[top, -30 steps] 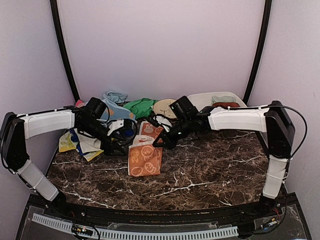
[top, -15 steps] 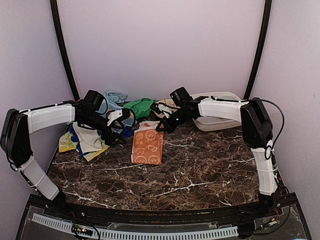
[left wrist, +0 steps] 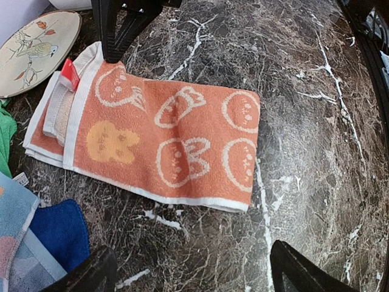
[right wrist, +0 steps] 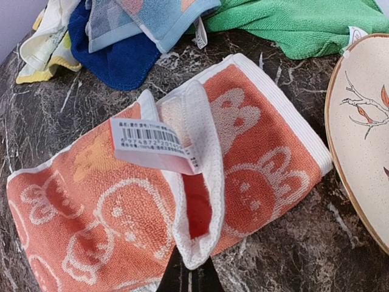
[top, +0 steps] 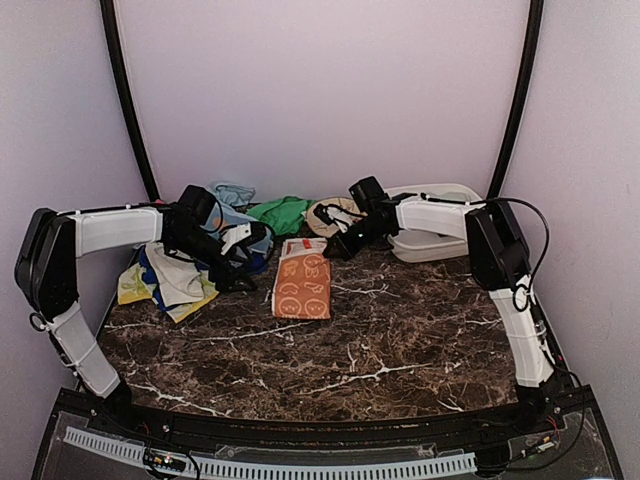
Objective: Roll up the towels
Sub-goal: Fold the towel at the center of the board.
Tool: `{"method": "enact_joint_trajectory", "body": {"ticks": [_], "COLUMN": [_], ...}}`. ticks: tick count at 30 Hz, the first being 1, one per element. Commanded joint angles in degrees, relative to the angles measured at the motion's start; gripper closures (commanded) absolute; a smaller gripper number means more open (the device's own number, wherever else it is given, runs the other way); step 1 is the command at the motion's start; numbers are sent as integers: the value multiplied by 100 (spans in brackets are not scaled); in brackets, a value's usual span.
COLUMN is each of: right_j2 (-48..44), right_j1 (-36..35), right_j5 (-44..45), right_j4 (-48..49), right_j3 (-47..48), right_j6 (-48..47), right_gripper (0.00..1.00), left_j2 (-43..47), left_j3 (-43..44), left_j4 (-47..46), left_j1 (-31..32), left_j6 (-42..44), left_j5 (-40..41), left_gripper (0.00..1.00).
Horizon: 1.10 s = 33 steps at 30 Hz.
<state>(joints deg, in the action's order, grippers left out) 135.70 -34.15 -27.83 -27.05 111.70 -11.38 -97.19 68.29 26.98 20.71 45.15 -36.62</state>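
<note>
The marble table [top: 400,340] carries everything. A white tub [top: 435,250] sits at the back, under the right arm and behind the right gripper [top: 336,249]. A heap of towels [top: 175,282] in yellow, white and blue lies beside and beneath the left arm, behind the left gripper [left wrist: 191,254]. A green towel [top: 280,212] lies at the back, between the two wrists.

The orange towel [left wrist: 176,146] is folded into a long strip and lies flat on the marble. It is straight ahead of the left gripper and reaches across to the right gripper's tips. The cream plate [right wrist: 364,158] sits just to one side of the right gripper, close to the towel's end but not touching it. A blue towel [right wrist: 121,58] lies ahead of the right gripper, past the orange one.

The left gripper's fingers [left wrist: 91,274] are spread wide apart and hold nothing. They hover over bare marble just short of the towel's long edge.

The right gripper's fingers are pressed together on the white hem at the towel's far end. There the cloth is doubled over into a small loop that rises off the table to the tips. A white printed label [right wrist: 152,146] sticks out from that fold, just ahead of the right gripper.
</note>
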Motion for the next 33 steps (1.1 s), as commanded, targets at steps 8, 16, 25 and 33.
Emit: {"method": "enact_joint_trajectory", "body": {"ticks": [8,16,25,33], "right_j2": [-376,515,983,-334], "right_j1": [107,310,330,330], "right_j5": [67,245,579,1143], "right_j4": [960,1004,457,1369], "right_j3": [-329,617,1063,-189], "right_j6": [202,761,842,1036], "right_gripper": [100,100,60,36], "left_j2": [-37,-53,-86,-186], "left_j3": [149,108,107,194], "left_j4": [114,136,123,64], "left_j1": [-23,-24,-27,61], "left_j6": [-131,-170,-192,-320], "left_j5": [-222,-225,-210,-478], "left_gripper": [11,11,11,11]}}
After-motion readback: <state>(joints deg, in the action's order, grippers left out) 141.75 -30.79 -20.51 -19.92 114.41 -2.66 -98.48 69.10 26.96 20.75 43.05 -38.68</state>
